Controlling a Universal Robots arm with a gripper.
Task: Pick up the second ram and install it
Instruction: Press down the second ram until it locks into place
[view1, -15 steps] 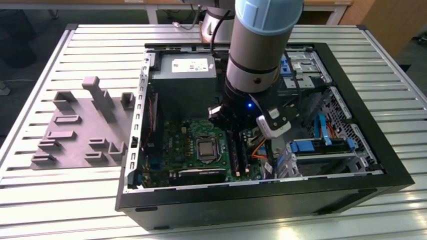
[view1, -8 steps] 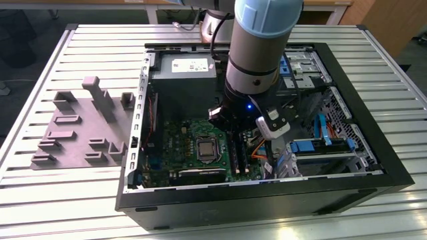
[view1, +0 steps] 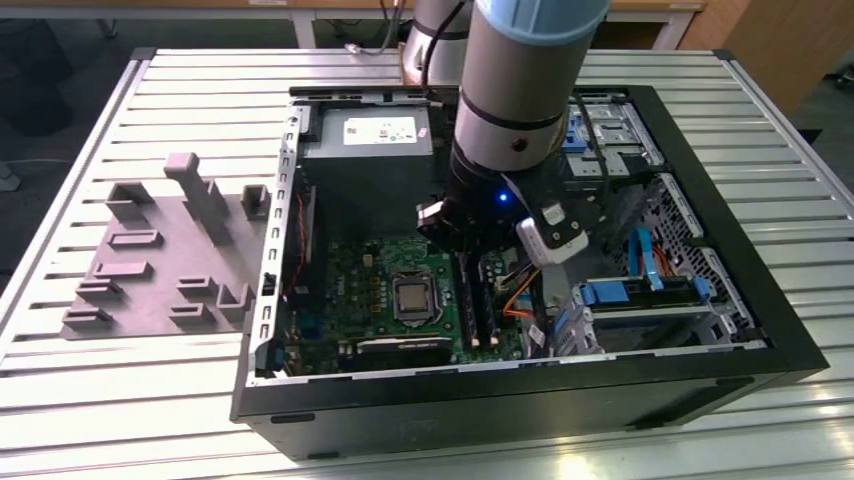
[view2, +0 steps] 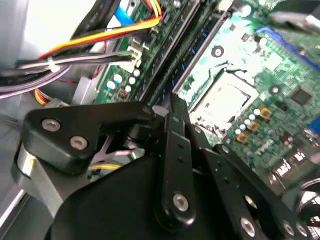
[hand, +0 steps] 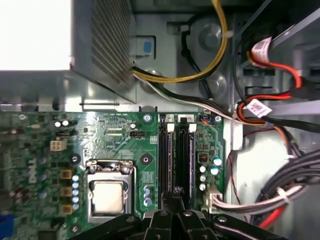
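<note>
The arm is down inside the open computer case (view1: 787, 350), its gripper (hand: 175, 202) right over the two black memory slots (hand: 175, 150) beside the processor socket (hand: 109, 192) on the motherboard (hand: 110, 135). Its fingers look drawn together, perhaps pressing the second ram, but I cannot tell for sure. Both slots seem filled, so installation looks nearly finished.

**Layout: case on surface**

Open PC case (view1: 747, 330) sits on the surface (view1: 134, 400). Fixture plate (view1: 147, 260) lies beside it, on the exterior view's left. Motherboard (view1: 360, 285) lies flat inside; the arm (view1: 514, 90) reaches down over its socket rails (view1: 474, 300). Drive bays (view1: 641, 300) sit on the exterior view's right.
</note>
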